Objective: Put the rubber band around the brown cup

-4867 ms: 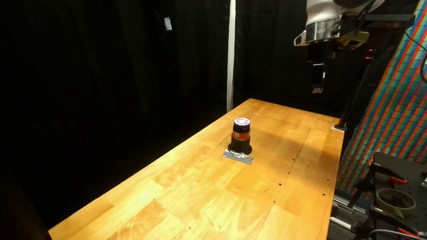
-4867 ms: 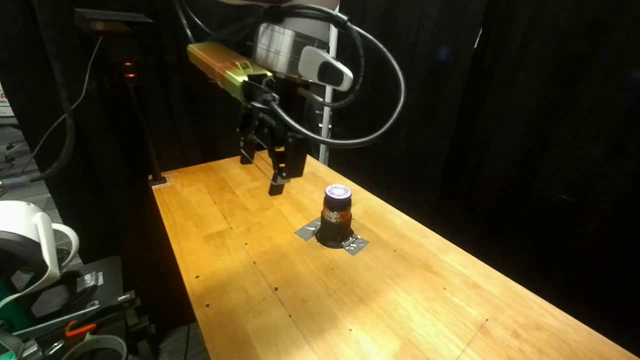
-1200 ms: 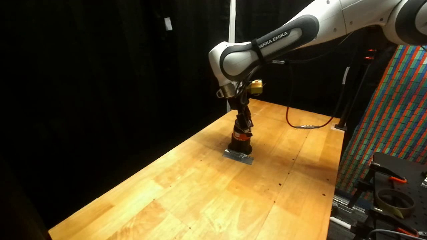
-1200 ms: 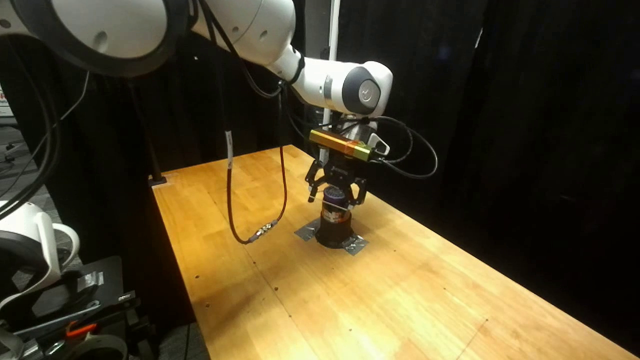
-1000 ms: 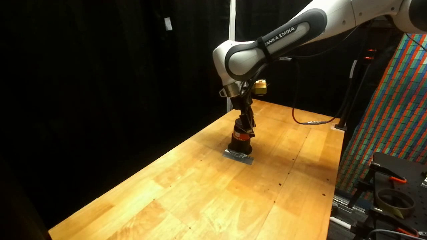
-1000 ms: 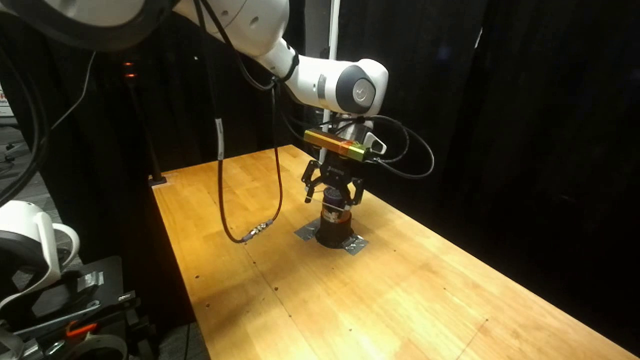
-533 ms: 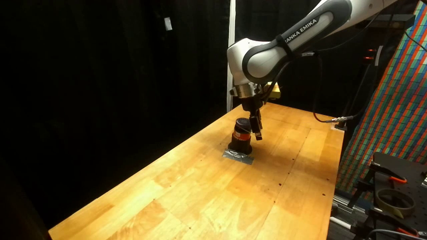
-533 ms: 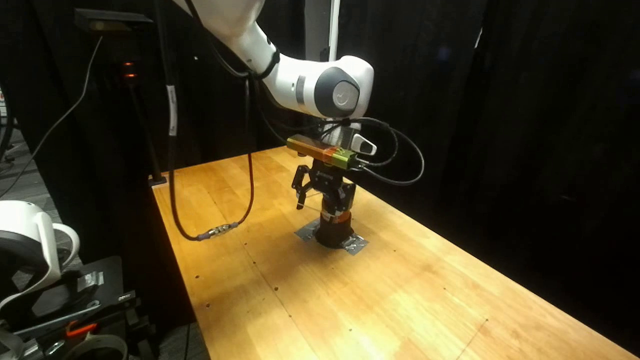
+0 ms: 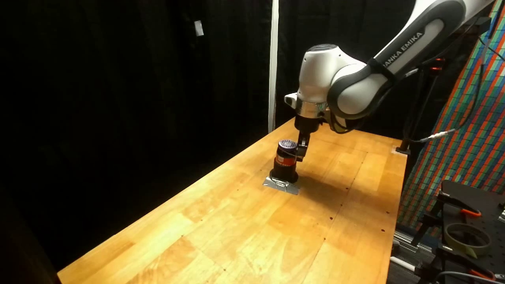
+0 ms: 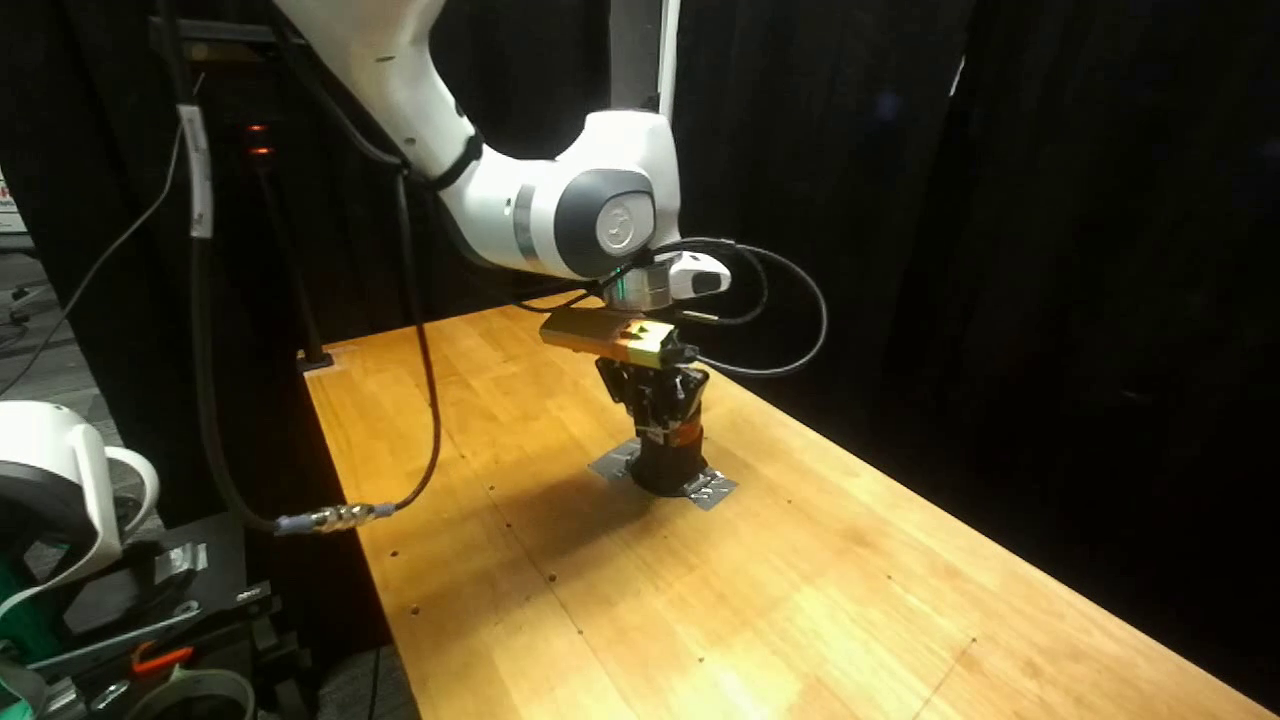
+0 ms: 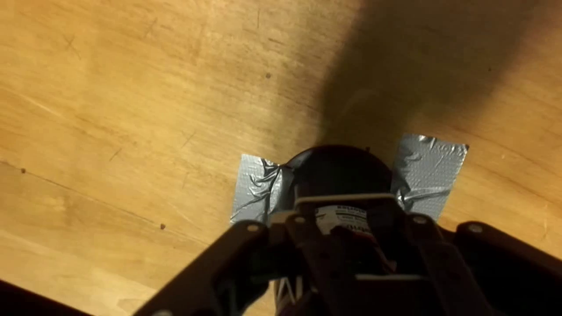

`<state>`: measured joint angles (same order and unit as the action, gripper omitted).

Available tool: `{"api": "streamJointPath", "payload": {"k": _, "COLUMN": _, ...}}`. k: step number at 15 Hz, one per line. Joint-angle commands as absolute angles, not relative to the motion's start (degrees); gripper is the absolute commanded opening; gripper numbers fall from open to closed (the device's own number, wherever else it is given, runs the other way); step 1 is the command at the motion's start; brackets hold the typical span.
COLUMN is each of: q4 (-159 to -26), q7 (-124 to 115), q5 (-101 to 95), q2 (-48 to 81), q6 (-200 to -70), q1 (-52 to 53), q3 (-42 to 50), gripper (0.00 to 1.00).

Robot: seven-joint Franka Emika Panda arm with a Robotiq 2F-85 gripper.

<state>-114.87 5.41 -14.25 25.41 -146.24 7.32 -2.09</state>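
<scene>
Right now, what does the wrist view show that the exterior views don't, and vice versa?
Wrist view only: the rubber band clear enough to make out as a pale strip, and small dark print on the white label patch.

Exterior views only: the white arm, the yellow box mounted on it, and a tape roll off to the side.

Shared: the brown cup, grey tape at its foot, the wooden table and the fingers. Possibly the band too: a thin line across the cup in an exterior view may be it.

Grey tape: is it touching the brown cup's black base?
Touching. The wrist view shows the grey tape creased and lapping over the edge of the black base, at the foot of the brown cup.
</scene>
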Motion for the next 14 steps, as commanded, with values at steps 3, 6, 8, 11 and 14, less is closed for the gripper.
{"api": "streamJointPath", "payload": {"k": 3, "q4": -135.37, "q7": -13.93, "q5": -31.84, "q2": 15.16, "q6": -172.07, "q1": 11.4, "q3": 5.34, "gripper": 0.11}}
{"api": "streamJointPath", "payload": {"k": 6, "q4": -140.72, "q7": -23.83, "q5": -47.57, "q2": 14.06, "q6": -186.14, "q1": 18.87, "q3": 19.42, "gripper": 0.14}}
{"api": "streamJointPath", "payload": {"k": 8, "q4": -139.23, "q7": -28.58, "q5": -56.49, "q2": 14.02, "q6": -192.61, "q1": 22.94, "q3": 28.59, "gripper": 0.16}}
{"api": "streamJointPath", "payload": {"k": 11, "q4": -139.29, "q7": -15.64, "q5": -42.64, "q2": 18.21, "q6": -205.01, "q1": 32.71, "q3": 42.25, "gripper": 0.17}}
{"api": "streamJointPath", "payload": {"k": 14, "q4": -144.35, "q7": -7.1, "q5": -29.02, "q2": 23.76, "q6": -218.98, "q1": 42.03, "q3": 50.78, "gripper": 0.15}}
